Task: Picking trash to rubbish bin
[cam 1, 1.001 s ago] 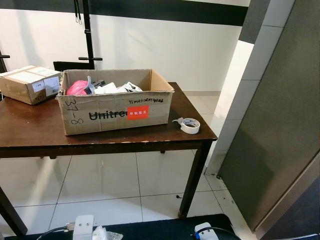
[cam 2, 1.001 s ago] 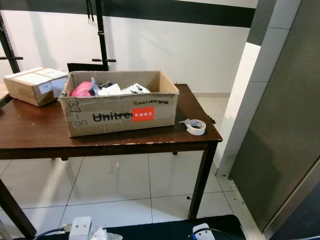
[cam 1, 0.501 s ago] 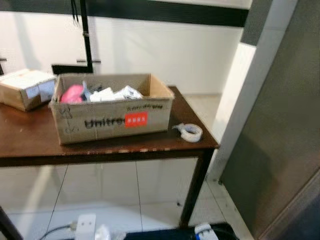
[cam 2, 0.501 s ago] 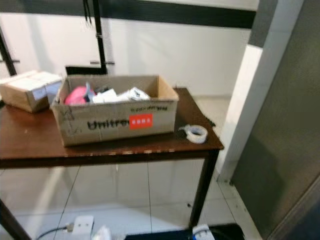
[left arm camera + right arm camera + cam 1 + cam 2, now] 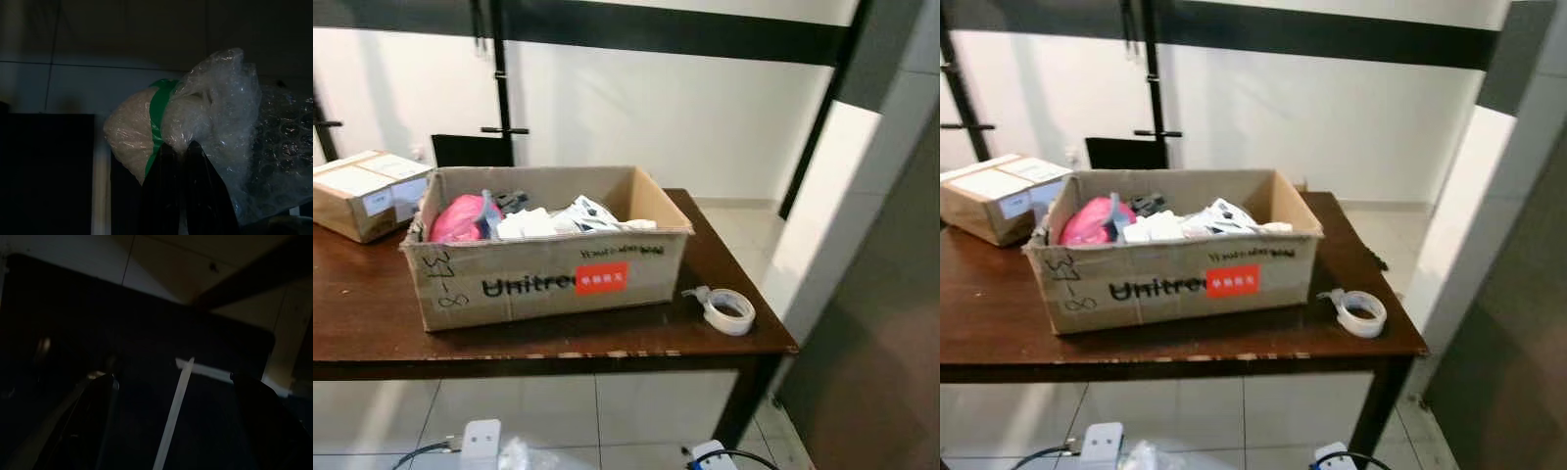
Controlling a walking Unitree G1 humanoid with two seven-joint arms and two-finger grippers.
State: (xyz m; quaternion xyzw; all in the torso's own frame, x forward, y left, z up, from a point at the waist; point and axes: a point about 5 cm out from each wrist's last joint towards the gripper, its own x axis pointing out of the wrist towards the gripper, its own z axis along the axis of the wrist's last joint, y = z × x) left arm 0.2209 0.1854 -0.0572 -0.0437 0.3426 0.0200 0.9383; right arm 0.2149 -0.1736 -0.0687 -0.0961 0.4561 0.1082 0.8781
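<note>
Your left gripper already pinches a wad of plastic wrap low at your side, your right gripper hangs spread, and the drop into the cardboard box on the worktop remains.

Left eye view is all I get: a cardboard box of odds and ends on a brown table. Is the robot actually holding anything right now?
Observer: Yes. In the left wrist view, the left gripper is shut on a bubble-wrap bundle.
Operator: Is that bundle loose plastic, or tied up?
Observer: A band of green tape runs around it.
Operator: And the other hand?
Observer: The right wrist view is dim, but the right gripper is open with nothing between its fingers, pointing down at what looks like a dark mat.
</note>
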